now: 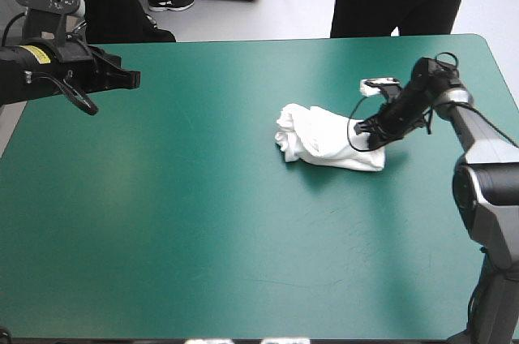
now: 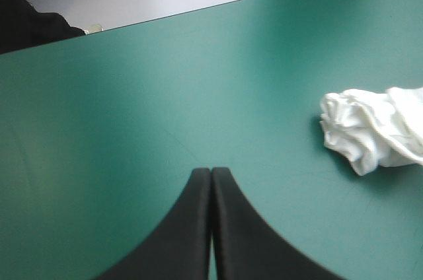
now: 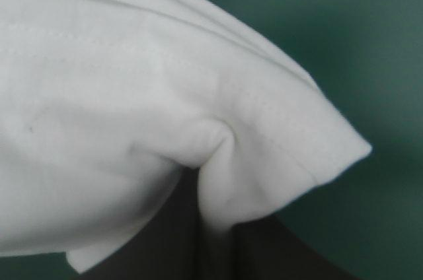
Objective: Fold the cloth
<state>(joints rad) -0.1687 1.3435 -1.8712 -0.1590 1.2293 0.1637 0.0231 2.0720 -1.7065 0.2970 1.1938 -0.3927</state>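
The white T-shirt (image 1: 324, 139) lies as a crumpled heap right of the table's middle. My right gripper (image 1: 375, 139) is down at the heap's right end, shut on the T-shirt. In the right wrist view white cloth (image 3: 132, 95) fills most of the picture and a pinched fold of it runs down between the black fingers (image 3: 277, 250). My left gripper (image 1: 134, 79) hangs over the table's far left part, well away from the heap. Its fingers (image 2: 192, 227) meet in one pointed arch, shut and holding nothing. The heap (image 2: 370, 128) lies ahead of it and off to one side.
The teal-green cover (image 1: 162, 222) lies bare around the heap, with wide room on the left half and along the near edge. Beyond the far edge (image 1: 268, 38) stand people's legs, off the table's top.
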